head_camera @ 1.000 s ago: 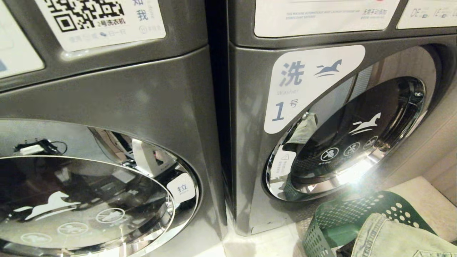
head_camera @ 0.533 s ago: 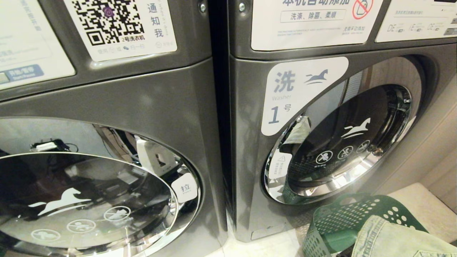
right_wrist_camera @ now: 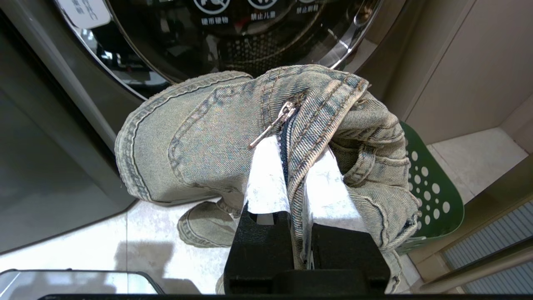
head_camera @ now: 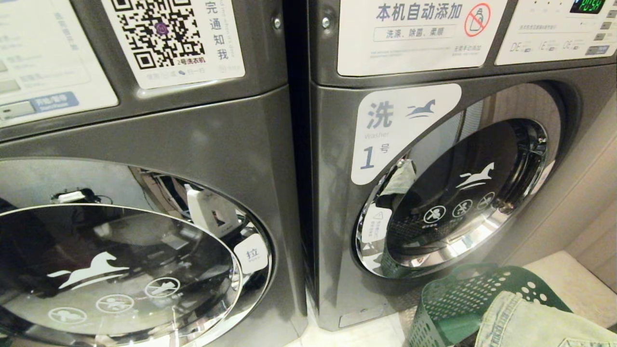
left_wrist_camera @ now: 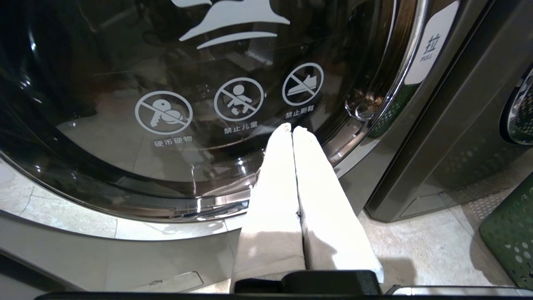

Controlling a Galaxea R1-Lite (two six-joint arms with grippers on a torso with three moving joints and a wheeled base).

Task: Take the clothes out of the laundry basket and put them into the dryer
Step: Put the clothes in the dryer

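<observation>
The right hand (right_wrist_camera: 296, 166) is pinching a bunched pair of faded, pale-blue jeans (right_wrist_camera: 216, 133) by the fly, the metal zipper pull dangling beside its white fingers (right_wrist_camera: 266, 179). The denim is hanging over the floor (right_wrist_camera: 83, 237) in front of the right machine's closed door (head_camera: 458, 197), above the green perforated basket (head_camera: 453, 299). The left hand (left_wrist_camera: 292, 129) is sitting pressed together and empty before the left door (left_wrist_camera: 166, 104).

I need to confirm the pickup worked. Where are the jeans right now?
The jeans are clamped in the right tool, held above the green laundry basket in front of the right-hand machine's door; in the head view they show at bottom right.
</observation>
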